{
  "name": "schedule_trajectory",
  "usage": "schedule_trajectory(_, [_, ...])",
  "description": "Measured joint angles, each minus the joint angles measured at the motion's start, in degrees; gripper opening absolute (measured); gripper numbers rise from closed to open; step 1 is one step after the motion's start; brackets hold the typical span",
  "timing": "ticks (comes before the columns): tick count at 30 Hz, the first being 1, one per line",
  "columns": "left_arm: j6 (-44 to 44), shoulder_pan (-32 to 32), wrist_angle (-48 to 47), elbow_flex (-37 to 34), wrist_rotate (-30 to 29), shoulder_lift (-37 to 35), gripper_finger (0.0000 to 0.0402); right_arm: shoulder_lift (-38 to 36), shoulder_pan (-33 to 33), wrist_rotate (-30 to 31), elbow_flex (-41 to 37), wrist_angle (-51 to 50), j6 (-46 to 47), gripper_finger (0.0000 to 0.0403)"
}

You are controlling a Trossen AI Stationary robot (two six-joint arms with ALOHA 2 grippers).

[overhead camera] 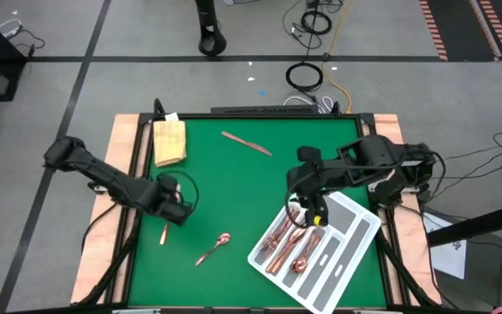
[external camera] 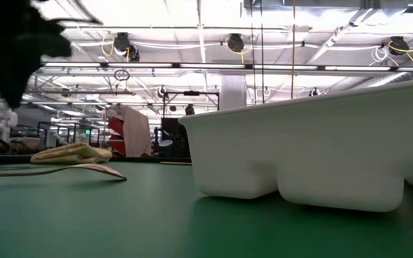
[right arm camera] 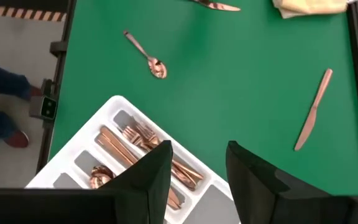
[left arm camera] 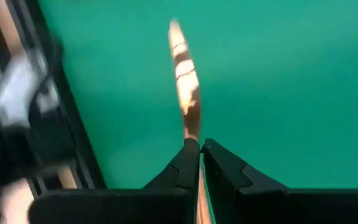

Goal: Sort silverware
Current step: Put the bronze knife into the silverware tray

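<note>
My left claw [left arm camera: 199, 149] is shut and empty above a copper knife [left arm camera: 185, 81] at the tabletop's [overhead camera: 234, 192] eight o'clock, blade pointing straight ahead. My right claw [right arm camera: 197, 162] hangs open over the tray [overhead camera: 356, 228] at four o'clock, so the knife must travel toward three o'clock.

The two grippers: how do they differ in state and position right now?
The left gripper is shut and empty above a copper utensil on the green mat near its left edge; the right gripper is open and empty. The left is far from the tray; the right hangs above the tray's upper end, over sorted silverware. Both point downward.
</note>
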Motion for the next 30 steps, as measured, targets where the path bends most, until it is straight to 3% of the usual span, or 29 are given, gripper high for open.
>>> schedule_trajectory(5, [-10.00,-6.95,9.63,-4.92,2.44,2.66,0.0031,0.07,2.23,-0.01,-0.04,0.00,-3.28,0.0141])
schedule_trajectory(11, [-10.97,-12.33,12.63,-5.88,2.27,2.83,0.0031,0.07,3.15,-0.07,-0.04,0.02,-4.63,0.0141])
schedule_trajectory(17, [-8.88,-12.84,10.88,-5.92,-0.66,2.83,0.0031,0.09,3.39,-1.51,-0.04,0.01,-4.93,0.0141])
schedule_trajectory(23, [-7.82,-13.27,14.99,-5.92,1.03,3.20,0.0031,0.11,3.40,-1.49,-0.04,0.02,-5.87,0.0141])
schedule_trajectory(30, [-8.79,-13.07,15.89,-5.92,-1.75,8.08,0.0031,0.11,4.74,-1.49,-0.04,0.00,-6.37,0.0141])
